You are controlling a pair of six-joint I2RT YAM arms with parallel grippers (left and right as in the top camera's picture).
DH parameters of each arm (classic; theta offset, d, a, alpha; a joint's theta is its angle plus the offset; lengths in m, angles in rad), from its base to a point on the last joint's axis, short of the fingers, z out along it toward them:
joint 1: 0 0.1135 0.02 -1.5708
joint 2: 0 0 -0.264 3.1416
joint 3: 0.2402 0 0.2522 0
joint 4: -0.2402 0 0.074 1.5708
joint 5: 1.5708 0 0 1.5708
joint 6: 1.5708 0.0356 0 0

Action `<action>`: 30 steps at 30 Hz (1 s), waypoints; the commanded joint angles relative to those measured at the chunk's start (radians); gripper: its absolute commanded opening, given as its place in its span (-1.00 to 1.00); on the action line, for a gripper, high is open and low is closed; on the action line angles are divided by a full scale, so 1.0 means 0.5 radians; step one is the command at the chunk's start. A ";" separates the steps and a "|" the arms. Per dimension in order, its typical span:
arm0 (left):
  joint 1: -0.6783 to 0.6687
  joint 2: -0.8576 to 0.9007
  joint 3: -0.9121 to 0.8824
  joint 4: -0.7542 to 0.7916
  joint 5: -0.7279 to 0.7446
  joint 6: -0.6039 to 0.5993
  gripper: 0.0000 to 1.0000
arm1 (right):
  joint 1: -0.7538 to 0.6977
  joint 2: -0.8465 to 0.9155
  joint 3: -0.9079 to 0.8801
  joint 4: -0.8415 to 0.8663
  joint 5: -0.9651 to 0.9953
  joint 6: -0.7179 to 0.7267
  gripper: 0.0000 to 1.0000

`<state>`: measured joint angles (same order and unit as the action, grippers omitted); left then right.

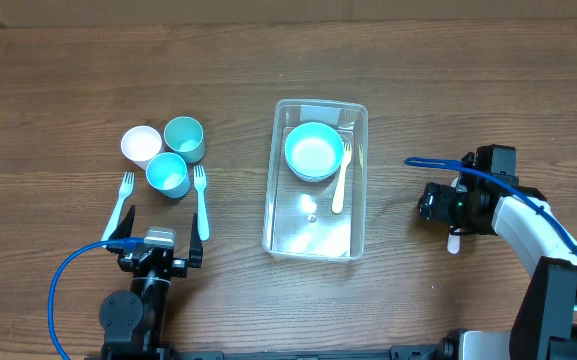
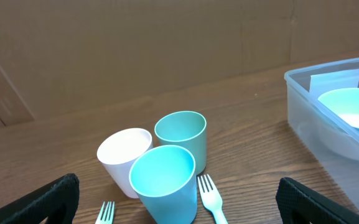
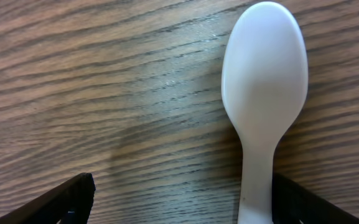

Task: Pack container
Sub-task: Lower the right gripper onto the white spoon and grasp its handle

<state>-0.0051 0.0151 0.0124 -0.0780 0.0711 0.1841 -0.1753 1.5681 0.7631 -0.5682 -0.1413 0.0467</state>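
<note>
The container (image 1: pixel 313 228) sits at the middle of the surface (image 1: pixel 58 80), already holding a teal bowl (image 1: pixel 314 150) and a pale fork (image 1: pixel 340 178); the step in hand looks like fetching a white spoon (image 3: pixel 264 81) lying well to its right; the right gripper (image 3: pixel 179 199) hangs low over it, jaws spread, the handle just beside one finger; the next move calls for centring, then pinching the thin handle; the left gripper (image 1: pixel 160 243) waits near three cups (image 1: pixel 168 173) and two forks (image 1: pixel 201 200), jaws spread and empty.
</note>
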 commanded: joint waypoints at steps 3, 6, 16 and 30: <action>-0.004 -0.020 -0.008 0.002 0.014 0.021 1.00 | -0.036 0.023 0.011 -0.050 -0.008 0.072 0.82; -0.004 -0.020 -0.008 0.002 0.013 0.021 1.00 | -0.070 0.023 0.011 -0.127 0.233 0.071 0.69; -0.004 -0.020 -0.008 0.002 0.013 0.021 1.00 | -0.072 0.024 0.009 -0.127 0.547 0.072 0.27; -0.004 -0.020 -0.008 0.002 0.013 0.021 0.99 | 0.101 0.026 -0.112 0.157 0.616 0.048 0.03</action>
<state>-0.0051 0.0151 0.0124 -0.0780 0.0711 0.1841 -0.1284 1.5753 0.7300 -0.4889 0.1181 0.0742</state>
